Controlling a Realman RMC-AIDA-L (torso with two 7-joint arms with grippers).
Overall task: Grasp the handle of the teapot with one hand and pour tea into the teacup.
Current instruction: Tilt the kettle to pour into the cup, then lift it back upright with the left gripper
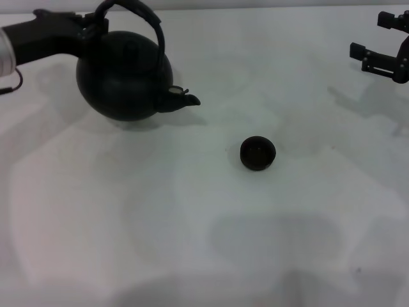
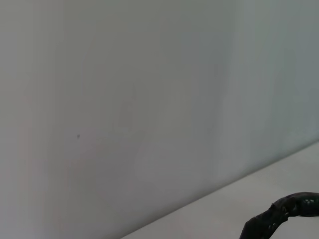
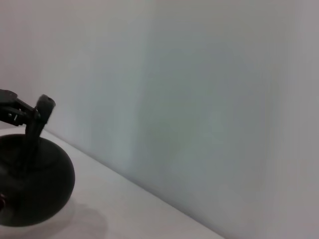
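The black round teapot (image 1: 124,77) is at the far left of the white table (image 1: 192,224), its short spout (image 1: 185,99) pointing right toward the teacup. My left gripper (image 1: 96,24) is shut on the left side of the arched black handle (image 1: 152,25), near its top. The small black teacup (image 1: 257,152) stands upright near the table's middle, to the right of the spout and nearer me. The right wrist view shows the teapot (image 3: 30,189) with the left gripper (image 3: 35,112) above it. A piece of the handle (image 2: 289,209) shows in the left wrist view. My right gripper (image 1: 377,35) is open and empty at the far right.
A pale wall (image 3: 199,99) rises behind the table's far edge. Nothing else stands on the table besides the teapot and the teacup.
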